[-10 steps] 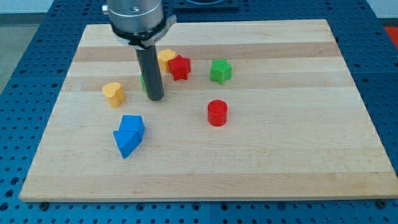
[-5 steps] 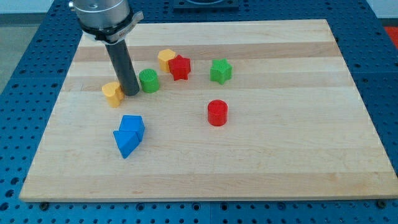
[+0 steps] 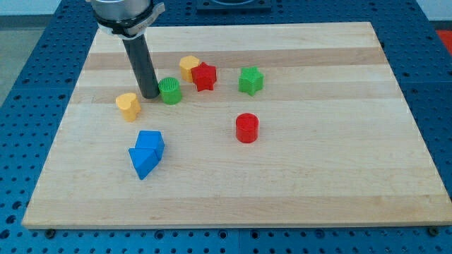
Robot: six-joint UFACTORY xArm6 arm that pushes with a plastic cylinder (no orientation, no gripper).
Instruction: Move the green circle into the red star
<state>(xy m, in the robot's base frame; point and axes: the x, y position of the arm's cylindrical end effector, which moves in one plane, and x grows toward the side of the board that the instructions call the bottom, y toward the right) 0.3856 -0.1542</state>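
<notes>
The green circle (image 3: 170, 91) sits on the wooden board left of centre. The red star (image 3: 204, 76) lies up and to its right, a small gap between them. My tip (image 3: 150, 95) rests on the board just left of the green circle, touching or nearly touching its left side. The dark rod rises from there to the view's top.
A yellow block (image 3: 188, 66) touches the red star's left side. A yellow heart (image 3: 128, 106) lies lower left of my tip. A green star (image 3: 250, 80), a red cylinder (image 3: 247, 128) and two blue blocks (image 3: 146, 153) are on the board (image 3: 318, 176).
My tip moved left from in front of the green circle to its left side, then shifted slightly up and right, away from the yellow heart. The blocks have not visibly moved.
</notes>
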